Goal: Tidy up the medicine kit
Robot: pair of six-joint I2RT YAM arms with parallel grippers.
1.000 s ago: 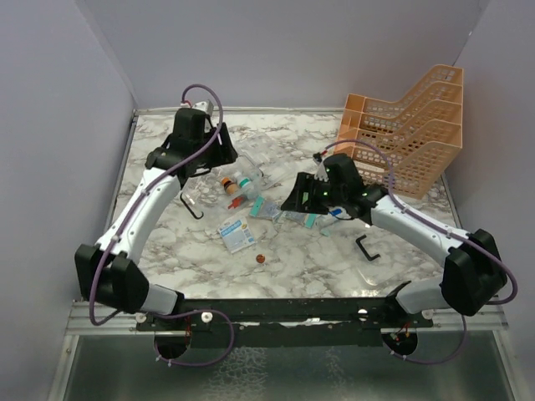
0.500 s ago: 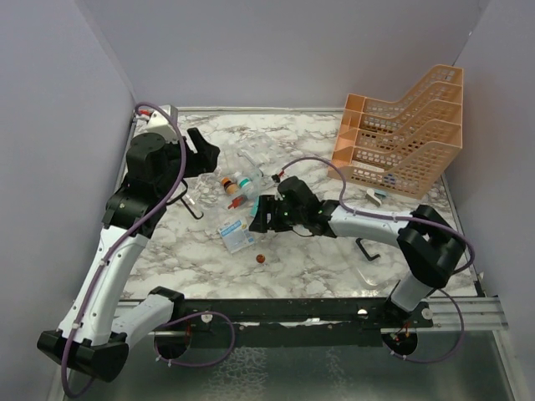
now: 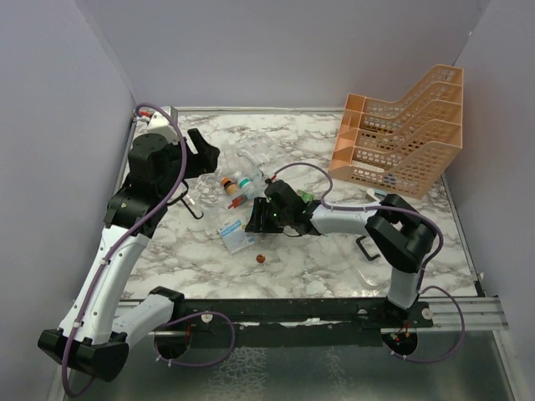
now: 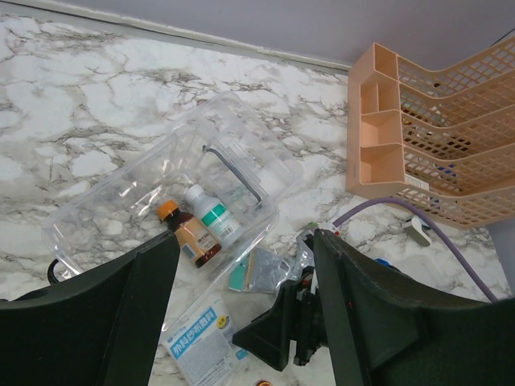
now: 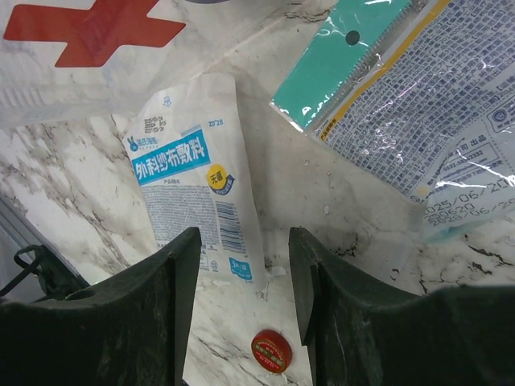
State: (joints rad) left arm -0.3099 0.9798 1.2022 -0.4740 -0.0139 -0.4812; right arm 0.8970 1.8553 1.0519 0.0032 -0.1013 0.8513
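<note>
The medicine kit [image 3: 242,167], a clear plastic box, lies open at the table's back left and also shows in the left wrist view [image 4: 121,201]. It holds a brown bottle [image 4: 190,235], a white bottle [image 4: 211,215] and a black handle [image 4: 235,173]. A white and blue sachet [image 3: 236,235] [image 5: 193,193], a teal and silver sachet [image 4: 259,270] [image 5: 410,96] and a red cap [image 3: 260,258] [image 5: 272,351] lie in front of it. My left gripper [image 3: 203,154] [image 4: 245,241] is open, raised above the box. My right gripper [image 3: 255,221] [image 5: 244,241] is open, low over the white sachet's edge.
The orange mesh rack [image 3: 401,134] [image 4: 426,145] stands at the back right. A black U-shaped handle [image 3: 194,209] lies left of the sachets, another [image 3: 368,248] at the right front. Clear plastic with a red cross [image 5: 88,40] lies behind the white sachet.
My left arm rose off the box and swung left, then held still. My right gripper moved left across the table, from over its middle to the white sachet.
</note>
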